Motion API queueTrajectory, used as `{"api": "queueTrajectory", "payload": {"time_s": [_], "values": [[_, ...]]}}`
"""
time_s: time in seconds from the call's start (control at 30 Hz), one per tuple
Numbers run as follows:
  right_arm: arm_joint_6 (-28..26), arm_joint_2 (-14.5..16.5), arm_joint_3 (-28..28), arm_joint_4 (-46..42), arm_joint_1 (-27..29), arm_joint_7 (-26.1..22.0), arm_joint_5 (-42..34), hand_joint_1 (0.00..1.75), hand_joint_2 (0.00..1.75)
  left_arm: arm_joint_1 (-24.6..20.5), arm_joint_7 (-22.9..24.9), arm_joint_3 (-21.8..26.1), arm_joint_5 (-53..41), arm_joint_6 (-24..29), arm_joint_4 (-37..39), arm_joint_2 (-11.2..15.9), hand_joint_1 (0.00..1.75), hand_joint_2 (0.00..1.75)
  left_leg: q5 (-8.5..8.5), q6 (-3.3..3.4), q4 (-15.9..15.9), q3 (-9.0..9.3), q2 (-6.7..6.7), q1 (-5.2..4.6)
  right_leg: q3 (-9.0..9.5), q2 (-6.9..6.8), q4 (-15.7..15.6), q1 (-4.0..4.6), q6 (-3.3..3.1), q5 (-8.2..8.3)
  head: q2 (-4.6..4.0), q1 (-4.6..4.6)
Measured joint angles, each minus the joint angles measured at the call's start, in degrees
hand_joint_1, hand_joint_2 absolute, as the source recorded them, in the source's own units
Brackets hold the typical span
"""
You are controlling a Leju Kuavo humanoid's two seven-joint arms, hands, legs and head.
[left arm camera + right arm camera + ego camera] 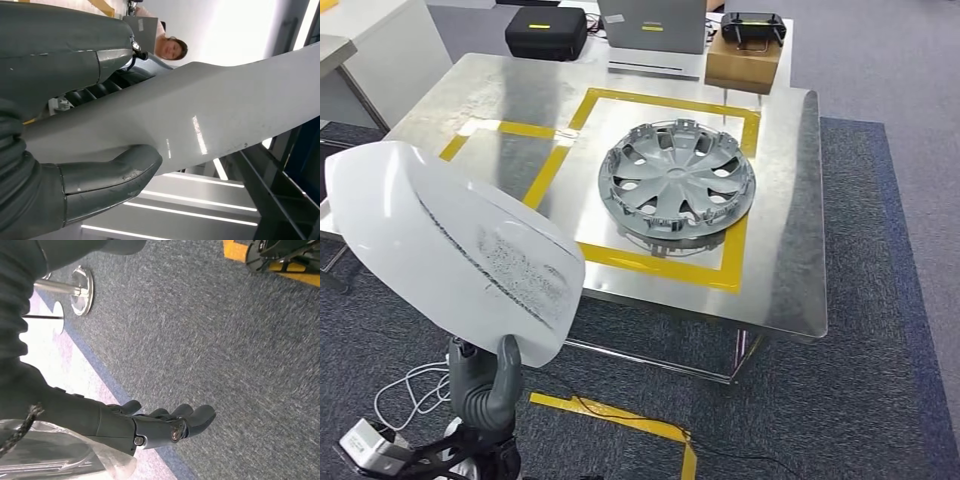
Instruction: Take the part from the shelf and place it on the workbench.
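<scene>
Half the job looks done, by my reading: the part is off the shelf and in hand, but not yet on the workbench point(788, 280); that bench, a shiny metal table with a square of yellow tape point(663, 265) on its top, stands ahead of the robot in the head view, and a grey hubcap point(676, 183) already lies inside the square; beyond it sit a black case point(546, 32), a cardboard box point(743, 65) and a black controller point(752, 26) on top of the box; the white panel point(448, 245), the part to be placed, is held up in the air in front of the near left corner of the bench, apart from it, with dark scuffs across its face; the left hand point(482, 385) grips its lower edge, and the left wrist view shows the thumb point(113, 175) under the panel and the darker fingers over it, clamped on both faces; the right hand point(151, 427) hangs over blue carpet, fingers apart and lightly curled, holding nothing; what is left, as I judge it, is to carry the panel over the bench top, lower it onto a bare stretch beside the hubcap, and let go
</scene>
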Motion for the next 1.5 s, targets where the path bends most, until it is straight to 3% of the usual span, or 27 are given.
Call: {"api": "queueTrajectory", "payload": {"time_s": [0.07, 0.1, 0.27, 0.33, 0.4, 0.43, 0.47, 0.5, 0.57, 0.63, 0.73, 0.8, 0.9, 0.93, 0.97, 1.0, 1.07, 1.13, 1.23, 1.3, 1.33, 1.43, 1.47, 1.5], "values": [[0.0, 0.0, 0.0, 0.0, 0.1, 0.0, 0.0, 0.00, 1.75, 0.0, 0.1, 0.1, 0.3, 0.2, 0.0, 0.0, 1.75, 1.75, 4.39, 0.55, -7.2, 2.72, 0.00, -0.14, 0.68, 0.12, 0.0, 0.08, 0.45, -0.93, -0.01, 0.04], [0.0, 0.0, 0.0, 0.0, 0.1, -0.1, 0.0, 0.00, 1.75, 0.0, 0.1, 0.1, 0.4, 0.3, 0.0, 0.0, 1.75, 1.75, 5.19, 0.89, -10.1, 3.94, 0.01, -0.26, 0.78, 0.14, 0.0, 0.15, 0.73, -1.33, -0.01, 0.03], [0.0, 0.0, 0.0, 0.0, -0.3, -0.1, 0.0, 0.00, 1.75, 0.1, 0.4, 0.3, 0.9, 0.6, 0.0, -0.2, 1.75, 1.75, 4.25, 2.28, -13.0, 5.28, -0.19, -0.30, 0.72, -0.21, 0.2, 0.20, 2.07, -2.62, 0.00, 0.19], [0.0, 0.0, 0.0, 0.0, -0.3, -0.1, 0.0, 0.00, 1.75, 0.1, 0.5, 0.3, 1.0, 0.6, 0.0, -0.3, 1.75, 1.75, 4.14, 2.86, -13.4, 5.61, -0.08, -0.08, -1.88, -0.17, 5.3, 0.19, 2.43, -5.38, 0.00, 0.33], [0.0, 0.0, 0.0, 0.0, -0.2, -0.1, 0.0, 0.00, 1.75, 0.1, 0.6, 0.3, 1.0, 0.6, 0.0, -0.3, 1.75, 1.75, 3.92, 3.23, -13.4, 5.65, 0.00, -0.15, -6.59, -0.17, 13.1, 0.20, 2.58, -8.34, 0.00, 0.41], [0.0, 0.0, 0.0, 0.0, -0.2, -0.1, 0.0, 0.00, 1.75, 0.1, 0.6, 0.3, 1.0, 0.6, 0.0, -0.3, 1.75, 1.75, 3.82, 3.30, -13.4, 5.72, -0.01, -0.19, -8.42, -0.17, 15.5, 0.21, 2.61, -8.59, 0.00, 0.39], [0.0, 0.0, 0.0, 0.0, -0.1, -0.1, 0.0, 0.00, 1.75, 0.1, 0.6, 0.3, 1.1, 0.6, 0.0, -0.3, 1.75, 1.75, 3.71, 3.32, -13.4, 5.85, -0.06, -0.22, -9.21, -0.17, 15.8, 0.22, 2.59, -7.53, 0.00, 0.41], [0.0, 0.0, 0.0, 0.0, 0.0, 0.0, 0.0, 0.00, 1.75, 0.1, 0.6, 0.3, 1.1, 0.6, 0.0, -0.3, 1.75, 1.75, 3.57, 3.28, -13.4, 6.08, -0.12, -0.24, -8.93, -0.17, 13.9, 0.22, 2.51, -5.44, 0.00, 0.43], [0.0, -0.1, 0.0, 0.0, 0.0, 0.0, -0.1, 0.00, 1.75, 0.1, 0.7, 0.3, 1.1, 0.6, 0.0, -0.3, 1.75, 1.75, 3.23, 2.98, -13.4, 6.64, -0.22, -0.32, -6.14, -0.18, 6.4, 0.28, 2.17, -0.64, 0.00, 0.43], [0.0, -0.1, 0.0, 0.0, -0.1, 0.0, -0.1, 0.00, 1.75, 0.1, 0.8, 0.3, 1.1, 1.0, 0.0, -0.3, 1.75, 1.75, 2.93, 2.44, -13.3, 6.93, -0.24, -0.52, -3.90, -0.08, 1.5, 0.39, 1.77, 1.35, 0.00, 0.36], [0.0, -0.1, 0.0, 0.0, -0.1, 0.1, -0.2, 0.00, 1.75, 0.1, 1.0, 0.4, 1.1, 1.6, 0.0, -0.3, 1.75, 1.75, 2.89, 1.62, -13.2, 7.01, -0.24, -0.51, -3.33, 0.01, 0.7, 0.42, 1.06, 1.62, 0.00, 0.33], [0.0, -0.1, 0.0, 0.0, 0.0, 0.1, -0.2, 0.00, 1.75, 0.0, 1.0, 0.4, 1.1, 1.7, 0.0, -0.3, 1.75, 1.75, 1.38, 0.99, -11.3, 6.32, -0.20, -0.43, -3.10, -0.10, 0.3, 0.14, 0.47, 1.91, 0.00, 0.10], [0.0, -0.1, 0.0, 0.0, -0.1, 0.1, -0.2, 0.00, 1.75, 0.1, 1.2, 0.4, 1.1, 1.9, 0.0, -0.3, 1.75, 1.75, -3.88, 0.13, -1.3, 1.96, -0.12, -0.05, -2.96, -0.23, 0.2, -0.03, 0.08, 1.93, 0.00, -0.22], [0.0, -0.1, -0.1, 0.0, 0.0, 0.1, -0.2, 0.00, 1.75, 0.2, 1.3, 0.4, 1.2, 2.0, 0.0, -0.3, 1.75, 1.75, -4.78, -0.01, 1.6, 0.65, -0.11, 0.07, -2.93, -0.25, 0.2, -0.03, 0.05, 1.89, 0.00, -0.19], [0.0, -0.1, -0.1, 0.0, 0.0, 0.1, -0.2, 0.00, 1.75, 0.2, 1.4, 0.4, 1.2, 2.0, 0.1, -0.2, 1.75, 1.75, -4.58, -0.07, 2.7, 0.17, -0.10, 0.16, -2.87, -0.25, 0.2, -0.03, 0.05, 1.83, 0.00, -0.20], [0.0, -0.1, -0.1, 0.0, 0.0, 0.1, -0.2, 0.00, 1.75, 0.2, 1.5, 0.4, 1.2, 2.1, 0.1, -0.2, 1.75, 1.75, -3.24, -0.06, 1.4, 0.79, -0.09, 0.23, -2.74, -0.21, 0.2, -0.04, 0.11, 1.77, 0.00, -0.20], [0.0, -0.1, -0.1, 0.0, 0.0, 0.1, -0.1, 0.00, 1.75, 0.2, 1.6, 0.4, 1.2, 1.9, 0.1, -0.2, 1.75, 1.75, 0.77, 0.20, -5.7, 4.25, -0.07, 0.28, -2.37, -0.09, 0.2, -0.04, 0.37, 1.52, 0.00, -0.20], [0.0, -0.1, -0.1, 0.0, 0.0, -0.1, 0.0, 0.00, 1.75, 0.2, 1.6, 0.3, 1.3, 1.5, 0.1, -0.1, 1.75, 1.75, 2.59, 0.67, -11.7, 7.08, -0.06, 0.11, -2.31, -0.03, 0.3, 0.15, 0.84, 1.26, 0.00, -0.15], [0.0, -0.1, -0.1, 0.0, -0.1, -0.1, 0.0, 0.00, 1.75, 0.2, 1.6, 0.2, 1.5, 1.0, 0.1, -0.1, 1.75, 1.75, 2.32, 1.50, -13.3, 7.52, -0.12, -0.13, -2.43, -0.14, 0.1, 0.20, 1.76, 1.20, 0.00, -0.08], [0.0, -0.1, -0.1, 0.0, -0.1, -0.1, 0.1, 0.00, 1.75, 0.1, 1.6, 0.2, 1.6, 0.9, 0.1, -0.1, 1.75, 1.75, 2.46, 2.09, -13.7, 7.71, -0.04, 0.00, -3.17, -0.17, 1.4, 0.09, 2.35, 0.14, 0.00, 0.04], [0.0, -0.1, -0.1, 0.0, -0.2, -0.1, 0.1, 0.00, 1.75, 0.1, 1.6, 0.1, 1.6, 0.7, 0.1, -0.1, 1.75, 1.75, 2.31, 2.50, -13.9, 7.81, -0.02, 0.09, -4.45, -0.16, 3.7, 0.09, 2.54, -1.11, 0.00, 0.17], [0.1, -0.1, -0.1, 0.0, -0.1, -0.2, 0.1, 0.00, 1.75, 0.0, 1.2, -0.1, 1.0, 0.2, 0.2, 0.0, 1.75, 1.75, 1.46, 3.46, -14.1, 8.20, 0.04, -0.15, -10.89, -0.14, 15.2, 0.12, 2.66, -4.92, 0.00, 0.43], [0.1, -0.1, -0.1, 0.0, 0.1, -0.2, 0.0, 0.00, 1.75, 0.1, 1.2, -0.1, 0.8, 0.3, 0.2, 0.0, 1.75, 1.75, 1.42, 3.54, -14.0, 8.53, 0.10, -0.26, -12.25, -0.15, 17.2, 0.12, 2.62, -4.85, 0.00, 0.42], [0.1, -0.1, -0.1, 0.0, 0.2, -0.2, 0.0, 0.00, 1.75, 0.1, 1.3, -0.1, 0.6, 0.6, 0.3, 0.0, 1.75, 1.75, 1.37, 3.58, -14.0, 8.92, 0.12, -0.37, -12.54, -0.15, 17.1, 0.13, 2.53, -3.75, 0.00, 0.43]]}}
